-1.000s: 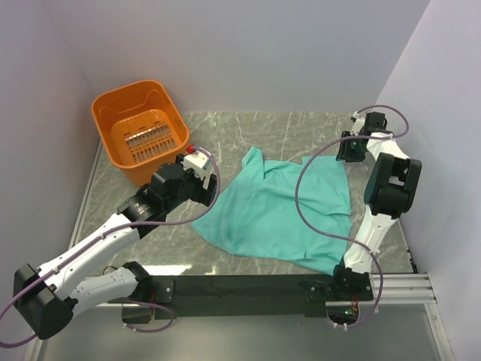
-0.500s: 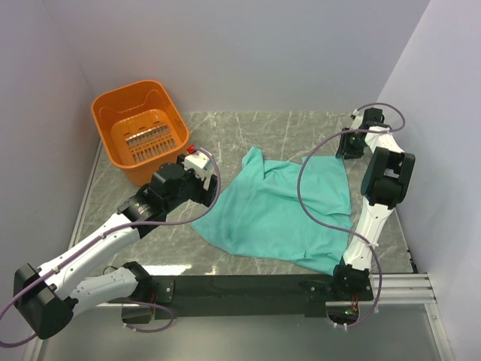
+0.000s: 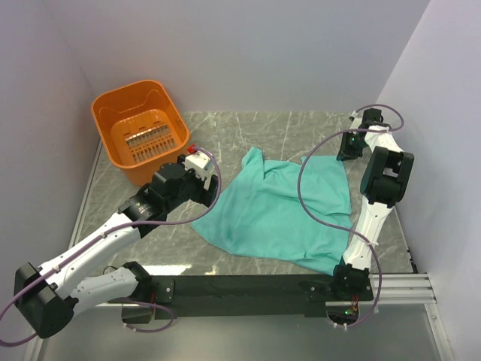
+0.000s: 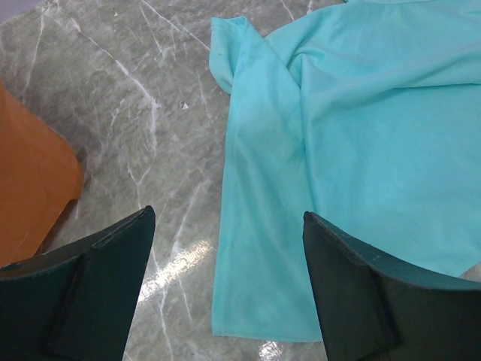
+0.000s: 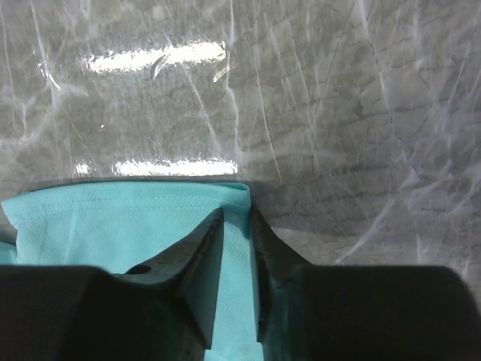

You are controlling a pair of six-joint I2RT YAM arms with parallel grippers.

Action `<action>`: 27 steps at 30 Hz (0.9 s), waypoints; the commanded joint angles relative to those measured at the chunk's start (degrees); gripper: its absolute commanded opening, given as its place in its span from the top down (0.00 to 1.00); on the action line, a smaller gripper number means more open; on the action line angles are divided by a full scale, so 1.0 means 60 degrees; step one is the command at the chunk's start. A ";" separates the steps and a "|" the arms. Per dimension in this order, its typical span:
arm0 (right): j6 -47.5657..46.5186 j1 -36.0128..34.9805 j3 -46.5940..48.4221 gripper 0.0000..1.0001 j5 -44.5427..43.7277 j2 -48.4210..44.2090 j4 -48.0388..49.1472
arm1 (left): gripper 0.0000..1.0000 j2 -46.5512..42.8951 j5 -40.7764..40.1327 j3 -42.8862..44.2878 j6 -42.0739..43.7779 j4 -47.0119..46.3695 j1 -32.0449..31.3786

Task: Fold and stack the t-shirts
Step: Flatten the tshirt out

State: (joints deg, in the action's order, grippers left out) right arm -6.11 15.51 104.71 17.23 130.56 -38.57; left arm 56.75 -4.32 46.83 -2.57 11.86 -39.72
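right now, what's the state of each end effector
Left end effector: open, holding nothing.
Right end effector: closed on the edge of the t-shirt.

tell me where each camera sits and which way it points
top: above, behind the bases, looking down on table, basket, t-shirt; left arm and right arm show
left wrist: on the left arm, looking down at t-shirt edge and basket corner; open left end effector shows
right wrist: low, far right, looking down at the t-shirt hem; right end effector straddles it
shared: all see the t-shirt
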 commanded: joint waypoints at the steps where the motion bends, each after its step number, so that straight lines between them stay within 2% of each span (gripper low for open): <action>1: -0.0095 -0.0065 0.0478 0.74 0.0291 0.0036 -0.0179 | 0.15 0.0033 0.0134 0.0018 0.0106 -0.0175 -0.0015; 6: -0.0139 -0.0050 0.0085 0.96 0.0701 -0.0489 0.0287 | 0.15 0.0107 0.0162 0.0017 0.0106 -0.0204 -0.0015; 8: -0.0168 -0.0007 -0.0442 1.00 0.0935 -0.1014 0.0567 | 0.15 0.0180 0.0177 0.0003 0.0047 -0.0291 0.0000; 12: -0.0066 0.0140 -0.1731 1.00 0.1928 -0.2217 0.1955 | 0.15 0.0677 0.0776 0.0163 -0.0361 -0.0729 0.0321; 15: 0.0139 0.0257 -0.2669 1.00 0.2356 -0.3009 0.2778 | 0.15 0.1511 0.2254 0.0558 -0.1429 -0.1314 0.1416; 17: 0.0227 0.0286 -0.3021 1.00 0.2664 -0.3345 0.3057 | 0.18 0.2374 0.3032 0.1099 -0.2221 -0.1550 0.1712; 21: 0.0344 0.0301 -0.3184 1.00 0.2869 -0.3494 0.3308 | 0.20 0.4146 0.3093 0.2563 -0.2925 -0.1844 0.1801; 24: 0.0403 0.0287 -0.3227 1.00 0.2958 -0.3421 0.3322 | 0.23 0.5845 0.2961 0.4449 -0.3350 -0.1786 0.1787; 27: 0.0432 0.0301 -0.3242 1.00 0.2987 -0.3348 0.3308 | 0.27 0.7573 0.2785 0.5595 -0.3790 -0.1552 0.1787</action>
State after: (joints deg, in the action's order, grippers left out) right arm -4.27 17.04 85.69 33.47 111.02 -20.73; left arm 96.36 11.29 74.04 -20.69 3.75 -28.86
